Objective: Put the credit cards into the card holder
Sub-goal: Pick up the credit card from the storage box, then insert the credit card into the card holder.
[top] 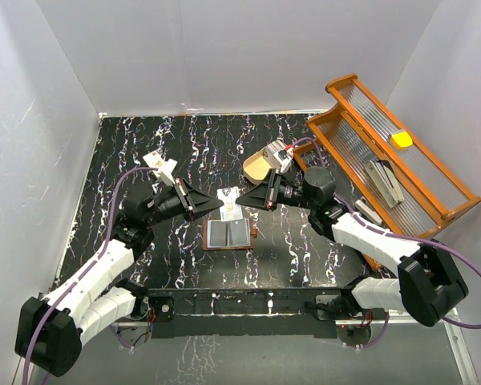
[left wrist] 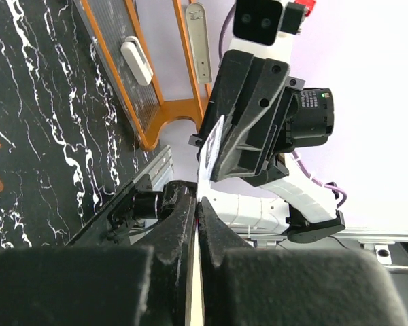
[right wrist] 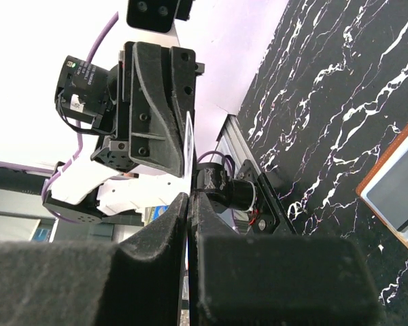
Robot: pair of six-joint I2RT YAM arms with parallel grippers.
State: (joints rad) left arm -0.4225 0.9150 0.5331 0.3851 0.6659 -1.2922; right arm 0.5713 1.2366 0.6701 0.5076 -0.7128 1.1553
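One pale credit card (top: 229, 200) hangs in the air between my two grippers, over the middle of the table. My left gripper (top: 217, 206) is shut on its left end and my right gripper (top: 243, 197) is shut on its right end. The left wrist view shows the card (left wrist: 207, 153) edge-on, running from my left gripper (left wrist: 198, 207) up into the other gripper. It looks just as thin in the right wrist view, where the card (right wrist: 190, 139) leaves my right gripper (right wrist: 190, 197). The brown card holder (top: 228, 233) lies open and flat just below the card, its grey-blue lining up.
A beige oval tray (top: 256, 167) sits behind the right gripper. A wooden rack (top: 433, 172) leans at the right edge, holding a yellow block (top: 401, 139) and a grey tool (top: 385, 183). White walls enclose the black marbled table (top: 144, 136).
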